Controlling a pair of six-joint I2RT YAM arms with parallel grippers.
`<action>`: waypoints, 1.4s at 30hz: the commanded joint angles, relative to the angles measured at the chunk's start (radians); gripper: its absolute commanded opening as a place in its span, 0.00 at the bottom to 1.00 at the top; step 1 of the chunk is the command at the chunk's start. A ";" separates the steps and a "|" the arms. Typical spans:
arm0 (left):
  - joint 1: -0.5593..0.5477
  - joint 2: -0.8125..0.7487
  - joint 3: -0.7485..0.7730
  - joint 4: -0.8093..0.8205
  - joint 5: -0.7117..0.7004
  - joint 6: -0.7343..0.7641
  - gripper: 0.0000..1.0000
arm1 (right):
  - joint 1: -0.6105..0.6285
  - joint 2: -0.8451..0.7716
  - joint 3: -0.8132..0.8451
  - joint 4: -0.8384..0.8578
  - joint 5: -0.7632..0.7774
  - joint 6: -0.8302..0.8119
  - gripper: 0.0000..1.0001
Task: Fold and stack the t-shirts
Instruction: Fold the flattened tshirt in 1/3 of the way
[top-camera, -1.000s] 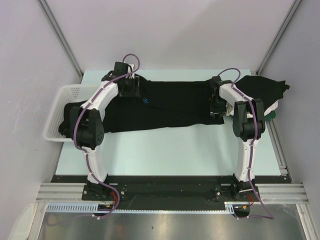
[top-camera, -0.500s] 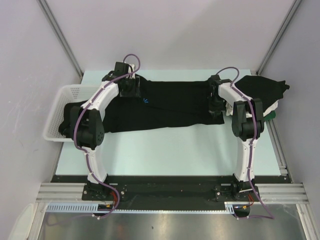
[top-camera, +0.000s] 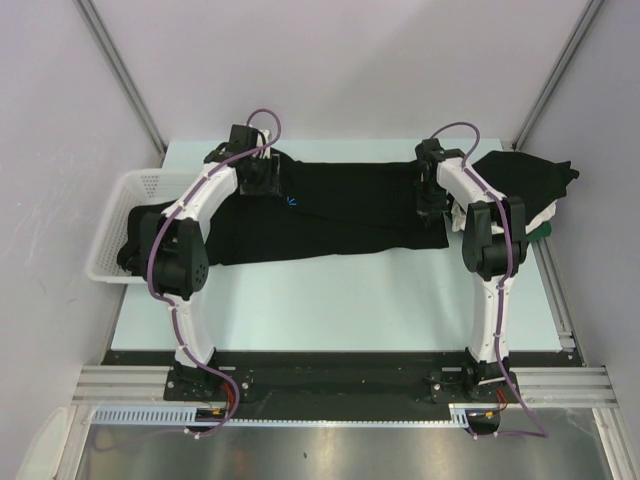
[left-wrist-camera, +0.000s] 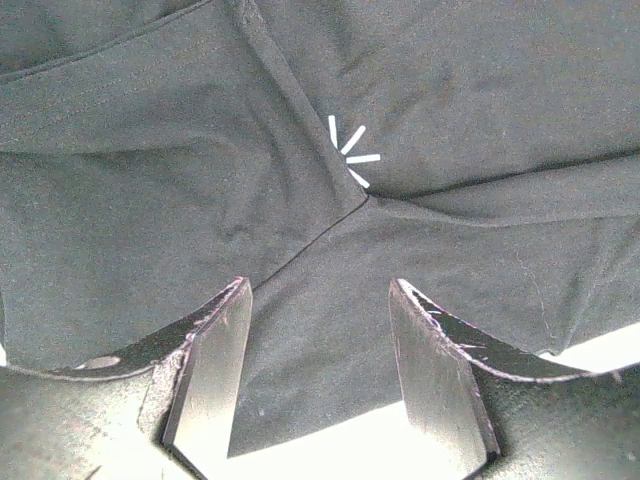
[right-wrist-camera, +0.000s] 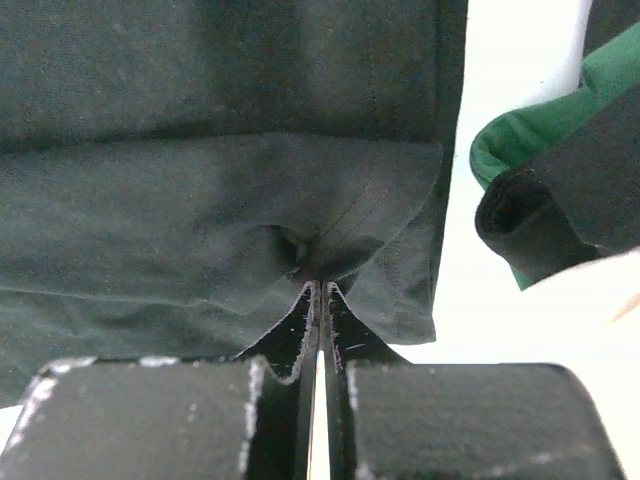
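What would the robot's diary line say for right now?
left gripper: open over black t-shirt | right gripper: shut on its cloth | shirt pile: at right

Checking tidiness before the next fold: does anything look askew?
The stack at far right looks untidy: its top black shirt lies skewed, white and green layers peeking out beneath. The spread shirt bunches where the right gripper pinches it.

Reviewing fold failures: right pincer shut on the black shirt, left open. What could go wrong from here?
Right pincer pinches only a small pucker of the black shirt; it may slip.
Left pincer is open, holding nothing; a one-sided pull could skew the fold.
Folded stack sits close; could snag.
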 joint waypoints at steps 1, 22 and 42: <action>-0.008 -0.066 -0.007 0.015 0.000 0.004 0.63 | -0.005 -0.010 0.009 -0.010 0.022 -0.016 0.00; -0.011 -0.066 -0.015 0.009 0.012 0.020 0.63 | -0.004 -0.038 -0.111 0.018 0.022 0.000 0.29; -0.013 -0.066 0.002 -0.002 0.000 0.027 0.63 | -0.004 -0.023 -0.058 0.016 0.045 -0.017 0.00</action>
